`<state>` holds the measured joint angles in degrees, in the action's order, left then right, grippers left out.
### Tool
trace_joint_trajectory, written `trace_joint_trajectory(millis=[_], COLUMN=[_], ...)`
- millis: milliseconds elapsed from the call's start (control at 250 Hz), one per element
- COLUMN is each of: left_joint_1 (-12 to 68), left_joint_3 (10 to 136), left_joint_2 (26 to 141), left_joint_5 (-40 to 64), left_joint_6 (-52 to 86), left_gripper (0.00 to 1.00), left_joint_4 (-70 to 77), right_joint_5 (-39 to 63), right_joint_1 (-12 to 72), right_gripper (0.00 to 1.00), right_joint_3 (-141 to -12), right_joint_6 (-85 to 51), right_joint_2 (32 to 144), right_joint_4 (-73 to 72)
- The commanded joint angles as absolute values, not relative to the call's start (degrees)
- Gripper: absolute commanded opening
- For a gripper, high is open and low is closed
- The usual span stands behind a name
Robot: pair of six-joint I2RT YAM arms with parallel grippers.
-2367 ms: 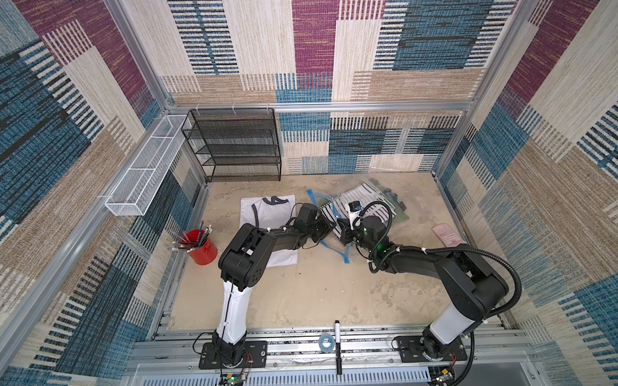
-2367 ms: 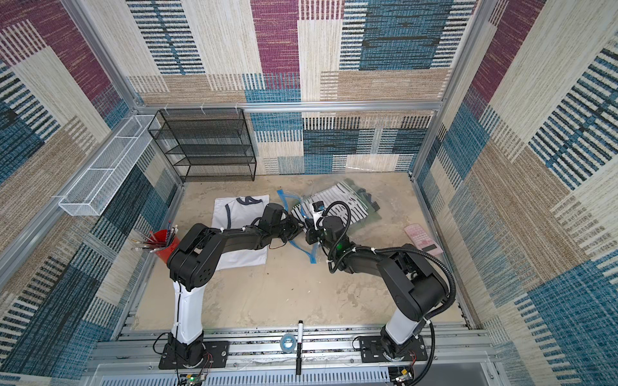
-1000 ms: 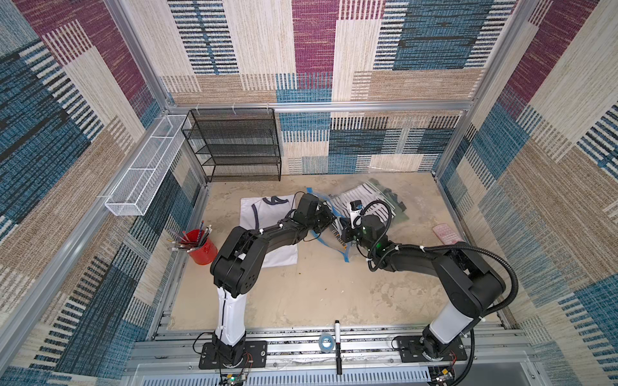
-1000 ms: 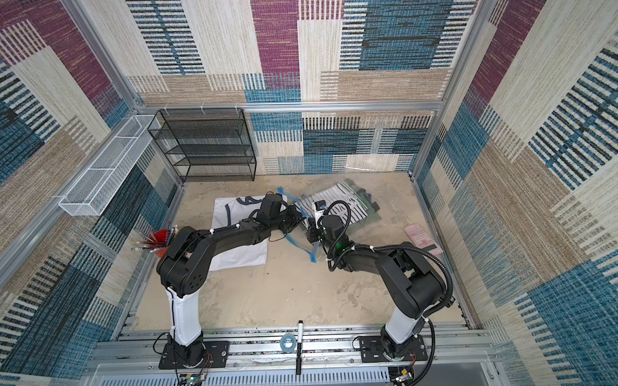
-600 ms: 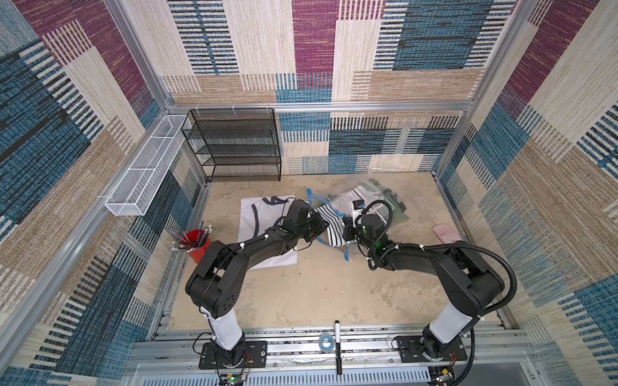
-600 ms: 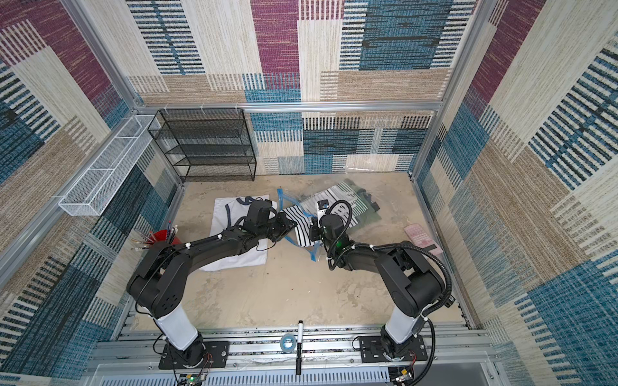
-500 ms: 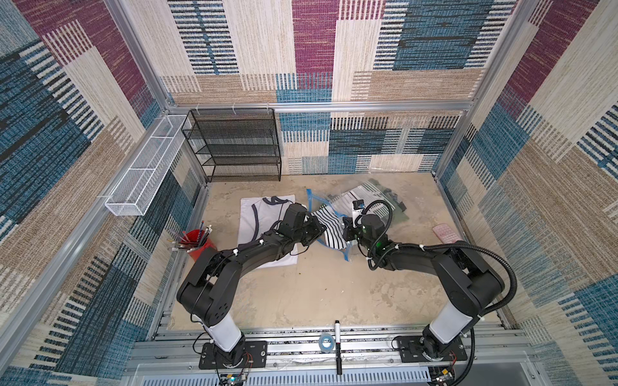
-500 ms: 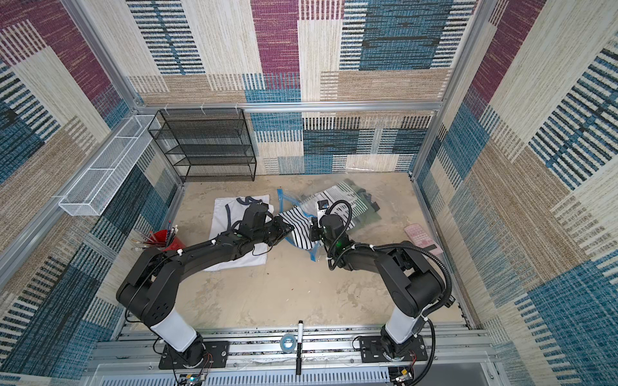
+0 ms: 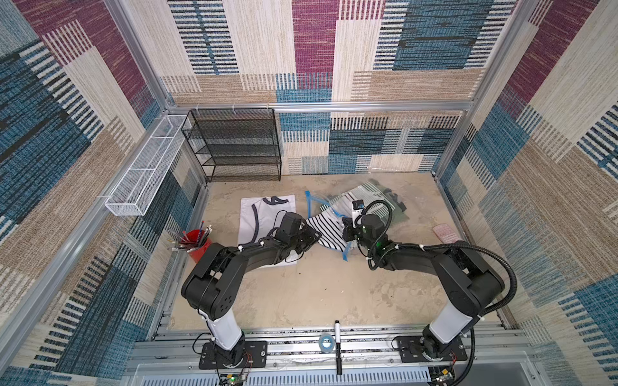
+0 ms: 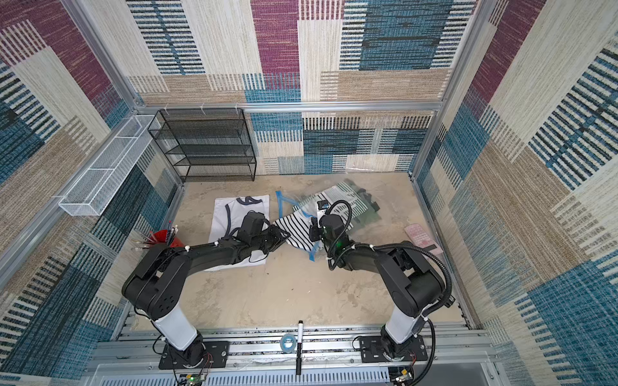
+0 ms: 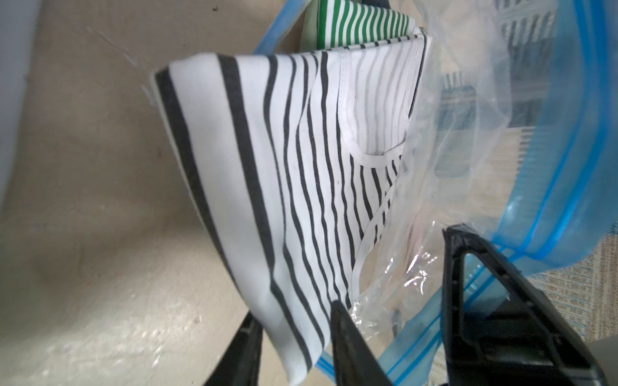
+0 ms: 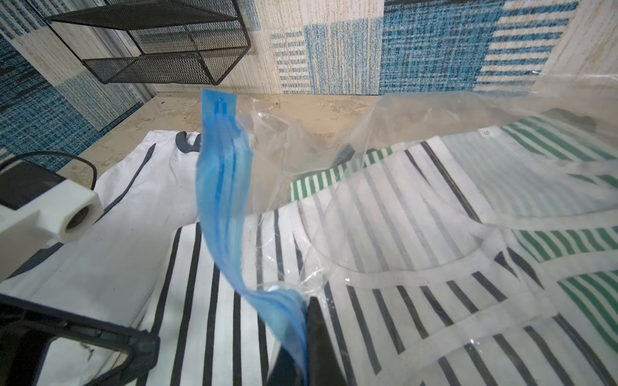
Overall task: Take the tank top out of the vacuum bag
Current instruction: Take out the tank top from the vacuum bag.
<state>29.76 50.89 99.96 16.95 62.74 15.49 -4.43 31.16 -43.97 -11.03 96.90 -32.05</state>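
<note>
Wrist views alone show right jaws pinching the vacuum bag (image 12: 434,110) zip strip (image 12: 220,187) and left jaws parted around the tank top (image 11: 254,167) corner.

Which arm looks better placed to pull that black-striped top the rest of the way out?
Left. The left gripper sits open at the free corner of the tank top, outside the vacuum bag; the right gripper is shut on the bag's blue zip strip, anchoring it.

Vacuum bag (image 9: 309,204) (image 12: 220,200): clear crinkly plastic with a blue zip strip. It lies just beside the white shirt (image 9: 267,214), mouth open toward it, zip edge lifted. Tank top (image 9: 326,232) (image 11: 284,187): white with black stripes, partly out of the mouth, free corner raised next to the white shirt.
</note>
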Motion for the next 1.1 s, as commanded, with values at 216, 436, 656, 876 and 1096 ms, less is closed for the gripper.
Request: trace_joint_trajectory(millis=[216, 436, 656, 876, 1096], left_joint_1=[29.71, 29.71, 29.79, 29.88, 30.06], left_joint_3=[51.12, 54.09, 57.0, 57.83, 55.95], left_joint_2=[104.98, 110.06, 112.62, 108.14, 100.85], left_joint_5=[17.36, 16.12, 16.43, 17.09, 17.54], left_joint_6=[67.91, 71.48, 72.36, 68.55, 66.97], left_gripper=[0.45, 0.44, 0.05, 0.0, 0.0], left_joint_4=[24.03, 27.69, 29.02, 24.79, 20.8], right_joint_5=[-3.54, -3.26, -2.95, -3.06, -3.41], right_joint_1=[31.13, 31.2, 31.2, 31.2, 31.19], right_gripper=[0.0, 0.0, 0.0, 0.0, 0.0], right_joint_3=[-44.32, -44.43, -44.32, -44.48, -44.67], right_joint_6=[-10.89, -10.8, -10.77, -10.9, -10.98], right_joint_2=[96.77, 96.78, 96.57, 96.88, 97.21], right_joint_4=[-32.87, -32.84, -32.83, -32.84, -32.71])
